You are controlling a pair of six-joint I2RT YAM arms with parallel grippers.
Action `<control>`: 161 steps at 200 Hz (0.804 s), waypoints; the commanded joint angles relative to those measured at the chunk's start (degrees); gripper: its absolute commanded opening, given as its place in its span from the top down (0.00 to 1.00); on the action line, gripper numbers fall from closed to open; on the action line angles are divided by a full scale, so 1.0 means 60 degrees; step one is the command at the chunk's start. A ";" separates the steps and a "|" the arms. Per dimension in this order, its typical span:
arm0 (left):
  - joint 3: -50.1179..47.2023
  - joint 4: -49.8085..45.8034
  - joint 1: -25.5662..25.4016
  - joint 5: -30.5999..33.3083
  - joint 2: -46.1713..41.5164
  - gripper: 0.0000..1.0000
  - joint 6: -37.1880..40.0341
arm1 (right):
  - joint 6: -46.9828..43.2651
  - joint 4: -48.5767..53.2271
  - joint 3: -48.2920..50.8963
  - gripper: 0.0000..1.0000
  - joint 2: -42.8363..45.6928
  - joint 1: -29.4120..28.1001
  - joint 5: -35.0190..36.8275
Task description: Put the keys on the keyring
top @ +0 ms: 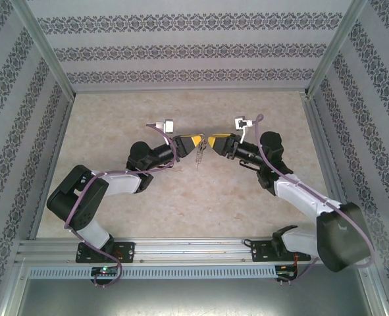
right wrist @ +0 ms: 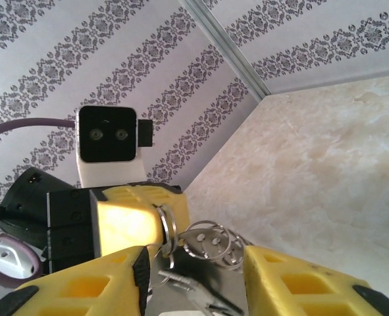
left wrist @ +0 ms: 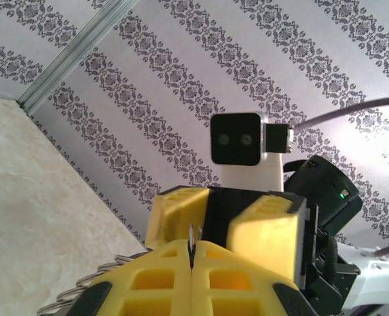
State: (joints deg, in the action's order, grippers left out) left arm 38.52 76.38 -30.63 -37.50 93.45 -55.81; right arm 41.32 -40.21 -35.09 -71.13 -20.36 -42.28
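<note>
Here, seen from above, your two arms meet tip to tip over the middle of the pale marbled counter (top: 115, 197), well away from the patterned walls (top: 181, 52). Your left gripper (top: 197, 141) is pressed together on a thin metal edge of the keyring (right wrist: 207, 241). In the left wrist view that edge stands as a narrow sliver in the seam between the yellow fingers (left wrist: 168, 258), and silvery loops curl out at the lower left. The keyring is held off the counter, and its links dangle as a small cluster below the point where the two tips meet. Your right gripper (top: 210, 141) faces the left one from just to the right, its fingers spread. In the right wrist view the links hang beyond the gap between those fingers. A flat grey metal piece (right wrist: 195, 296) shows beneath the links; what it is cannot be told.
</note>
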 commanded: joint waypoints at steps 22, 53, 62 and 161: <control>0.0250 0.0864 0.0058 -0.0224 -0.0033 1.00 -0.0080 | 0.0458 -0.1381 -0.0508 0.63 -0.0659 -0.0176 -0.0453; 0.0272 0.0860 0.0062 -0.0236 -0.0029 1.00 -0.0055 | 0.0407 -0.1429 -0.0509 0.63 -0.0763 -0.0364 -0.0424; 0.0273 0.0864 0.0060 -0.0255 -0.0020 1.00 -0.0070 | 0.0415 -0.1443 -0.0509 0.63 -0.0800 -0.0399 -0.0397; 0.0316 0.0864 0.0064 -0.0156 0.0026 1.00 -0.0042 | 0.0425 -0.1685 -0.0163 1.00 -0.0867 -0.0533 -0.0584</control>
State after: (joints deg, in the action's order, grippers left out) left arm 38.54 76.38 -30.63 -37.91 93.45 -55.81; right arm 44.45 -47.62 -36.69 -76.40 -22.76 -44.34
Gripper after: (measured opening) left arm 0.046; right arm 0.066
